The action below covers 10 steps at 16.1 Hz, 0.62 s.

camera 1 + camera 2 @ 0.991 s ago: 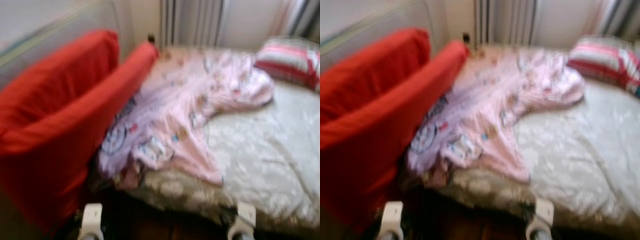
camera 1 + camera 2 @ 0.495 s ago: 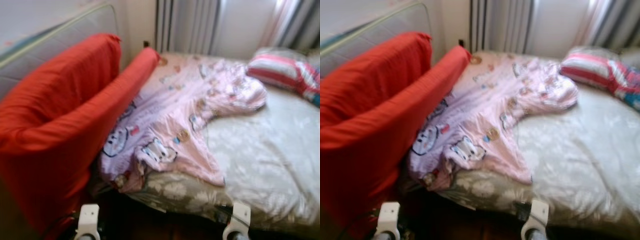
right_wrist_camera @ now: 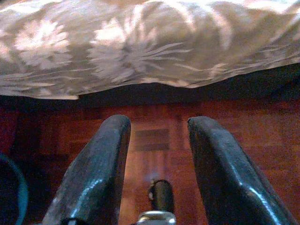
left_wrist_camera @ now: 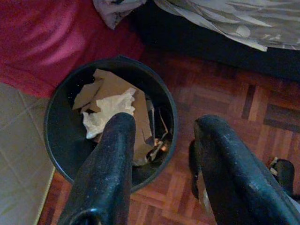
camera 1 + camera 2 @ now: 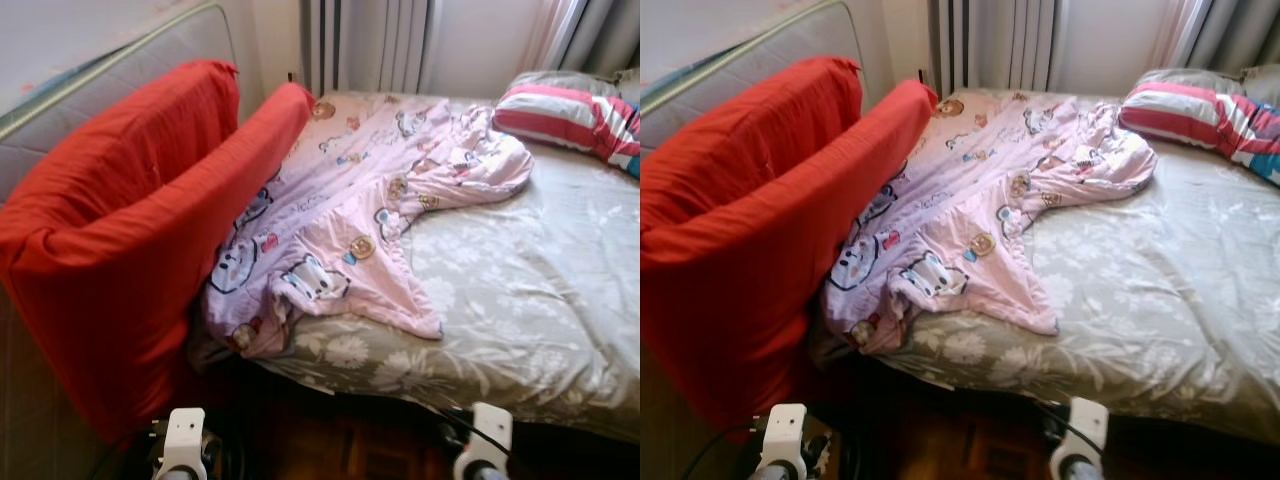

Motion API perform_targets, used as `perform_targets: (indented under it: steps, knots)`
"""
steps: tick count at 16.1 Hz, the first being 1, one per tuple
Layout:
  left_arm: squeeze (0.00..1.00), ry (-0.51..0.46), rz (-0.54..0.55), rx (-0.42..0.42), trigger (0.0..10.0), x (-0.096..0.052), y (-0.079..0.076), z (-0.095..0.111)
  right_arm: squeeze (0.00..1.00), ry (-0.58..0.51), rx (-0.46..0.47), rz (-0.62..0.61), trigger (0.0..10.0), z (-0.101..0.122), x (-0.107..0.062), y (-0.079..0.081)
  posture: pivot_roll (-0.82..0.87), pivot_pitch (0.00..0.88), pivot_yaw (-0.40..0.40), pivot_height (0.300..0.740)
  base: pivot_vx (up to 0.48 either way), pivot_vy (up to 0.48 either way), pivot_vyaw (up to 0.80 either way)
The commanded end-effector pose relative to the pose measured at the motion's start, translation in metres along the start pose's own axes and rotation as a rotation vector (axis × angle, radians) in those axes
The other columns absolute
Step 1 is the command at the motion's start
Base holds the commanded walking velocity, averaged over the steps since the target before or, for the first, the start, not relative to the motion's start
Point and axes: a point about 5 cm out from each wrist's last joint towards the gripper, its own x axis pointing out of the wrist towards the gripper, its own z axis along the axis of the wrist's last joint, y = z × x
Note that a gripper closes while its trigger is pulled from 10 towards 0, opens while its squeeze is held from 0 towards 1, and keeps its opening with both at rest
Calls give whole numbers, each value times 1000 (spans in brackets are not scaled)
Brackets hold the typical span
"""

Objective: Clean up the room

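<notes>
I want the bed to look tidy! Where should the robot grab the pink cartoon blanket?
Probably the loose corner of the pink blanket, the pointed flap lying flat on the flowered bedspread near the foot edge. It sticks out alone, so a gripper coming from the foot of the bed could pinch it. The other low end is bunched against the red mattress.

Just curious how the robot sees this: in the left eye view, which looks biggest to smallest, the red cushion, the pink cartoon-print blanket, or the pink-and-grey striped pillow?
1. Red cushion, though it stands nearest the camera, which inflates it.
2. Pink cartoon-print blanket, close behind it in area.
3. Pink-and-grey striped pillow, clearly smallest, but farthest away and cut by the frame edge.
</notes>
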Motion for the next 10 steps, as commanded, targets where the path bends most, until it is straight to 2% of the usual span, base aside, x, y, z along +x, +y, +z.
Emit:
perform_targets:
  steps: [1,2,10]
  knots:
    - [0,15,2,11,10000,-1,3,-4,0,-2,12,8,10000,0,1,5,119,51,13,740,0,0,0]
    - [0,15,3,11,10000,-1,3,-4,0,-2,12,8,10000,0,1,5,119,51,14,740,0,0,0]
    - [0,15,-1,1,10000,-1,0,-4,0,-23,1,14,10000,6,2,6,108,63,8,740,243,0,0]
